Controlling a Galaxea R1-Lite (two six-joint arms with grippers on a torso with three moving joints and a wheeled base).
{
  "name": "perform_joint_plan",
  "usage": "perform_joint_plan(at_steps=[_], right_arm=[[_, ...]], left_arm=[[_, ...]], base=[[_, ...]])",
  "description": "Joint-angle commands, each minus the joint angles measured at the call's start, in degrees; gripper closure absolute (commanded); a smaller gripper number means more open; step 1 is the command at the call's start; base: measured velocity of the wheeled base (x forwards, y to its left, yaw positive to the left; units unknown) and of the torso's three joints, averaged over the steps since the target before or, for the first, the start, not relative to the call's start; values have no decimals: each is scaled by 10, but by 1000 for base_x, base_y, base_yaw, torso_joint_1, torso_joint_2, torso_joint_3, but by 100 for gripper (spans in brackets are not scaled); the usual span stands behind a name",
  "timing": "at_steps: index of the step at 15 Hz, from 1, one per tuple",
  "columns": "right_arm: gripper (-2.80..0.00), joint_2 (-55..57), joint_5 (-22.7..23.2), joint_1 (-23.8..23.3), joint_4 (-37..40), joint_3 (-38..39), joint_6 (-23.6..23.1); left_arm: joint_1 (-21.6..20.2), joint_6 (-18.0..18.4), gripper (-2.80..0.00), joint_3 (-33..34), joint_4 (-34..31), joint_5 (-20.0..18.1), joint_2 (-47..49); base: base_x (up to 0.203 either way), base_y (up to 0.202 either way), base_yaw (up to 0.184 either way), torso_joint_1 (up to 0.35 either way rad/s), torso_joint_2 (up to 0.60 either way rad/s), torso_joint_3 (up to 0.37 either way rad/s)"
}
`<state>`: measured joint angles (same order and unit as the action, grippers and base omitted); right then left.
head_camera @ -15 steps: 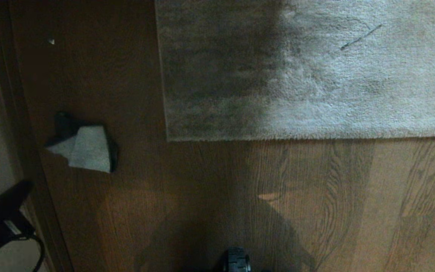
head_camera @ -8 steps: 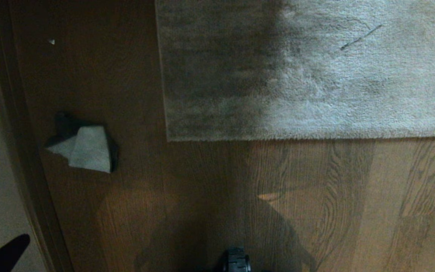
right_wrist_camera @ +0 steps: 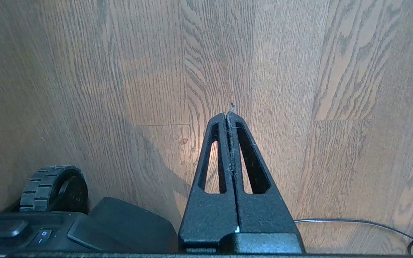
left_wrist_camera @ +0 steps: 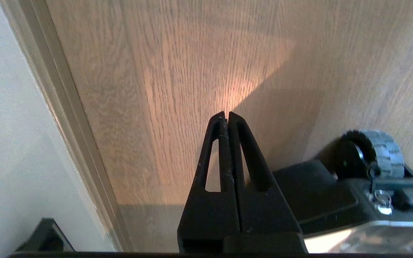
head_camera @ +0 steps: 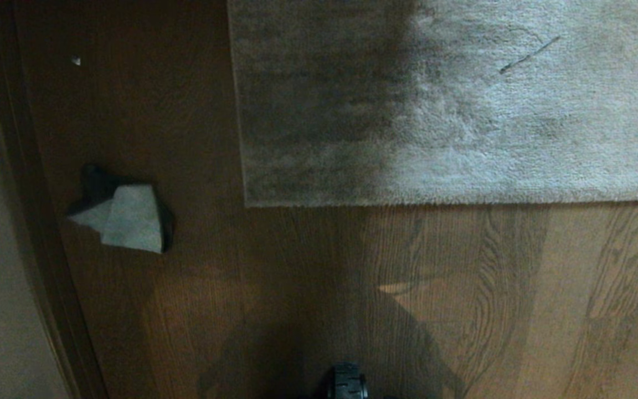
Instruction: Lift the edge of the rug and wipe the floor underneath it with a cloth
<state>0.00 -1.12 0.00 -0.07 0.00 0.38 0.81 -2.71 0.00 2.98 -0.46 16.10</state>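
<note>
I am in a home, in a living space by the look of it: brown wood-grain floor (head_camera: 297,288) under me, a plush pale rug (head_camera: 490,122) spread across it, and a painted wall (left_wrist_camera: 9,143) with a baseboard (left_wrist_camera: 70,118) running along one side.

the head camera looks down from high up at the floor (head_camera: 308,288), with the rug edge (head_camera: 452,200) across the upper right of the frame. each wrist camera sits low behind its gripper, close to the floor, facing down. all three views share the brown floor and the robot's base wheel (head_camera: 348,382).
</note>
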Motion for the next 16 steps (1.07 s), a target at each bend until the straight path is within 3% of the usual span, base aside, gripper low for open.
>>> perform_joint_plan(at_steps=[1,6,16], right_arm=[[0,1,0,0,0,0,1],[0,0,0,0,0,0,1],[0,0,0,0,0,0,1]], left_arm=[[1,-1,0,0,-20,6,-71],[-7,-3,0,-1,-24,10,-156],[-7,-1,0,-1,-25,10,-161]], base=[[0,0,0,0,0,0],[0,0,0,0,0,0],[0,0,0,0,0,0]])
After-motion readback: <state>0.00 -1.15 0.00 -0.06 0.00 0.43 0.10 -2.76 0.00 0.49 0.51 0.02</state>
